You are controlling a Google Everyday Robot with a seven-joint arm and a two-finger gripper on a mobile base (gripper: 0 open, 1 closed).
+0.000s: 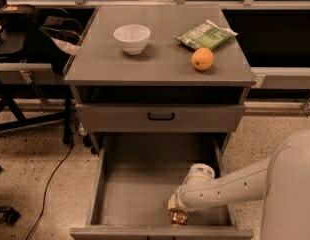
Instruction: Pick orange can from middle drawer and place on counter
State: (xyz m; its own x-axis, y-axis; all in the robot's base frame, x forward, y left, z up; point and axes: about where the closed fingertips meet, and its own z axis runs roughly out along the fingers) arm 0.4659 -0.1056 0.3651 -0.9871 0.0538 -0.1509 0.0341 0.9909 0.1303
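Claw (177, 208) is low in drawer (135, 184), approx. its 5 o'clock corner, right over can (178, 217); can't tell whether it's gripping yet. Can looks to sit on drawer floor, so prob. no lift done. Left, I'd judge: raise, carry toward 12 o'clock, set on counter (160, 64).

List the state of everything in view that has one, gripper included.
Wide grey metal middle drawer: pulled open.
Grey drawer front with black handle: closed.
Shiny copper-orange metal can: inside the open drawer, near its front, not yet lifted out.
Gripper: down in that drawer, right at the can.
White round bowl: upright on the flat matte grey counter.
Green crinkly bag: lying flat on the counter.
Round orange fruit: whole, on the counter.
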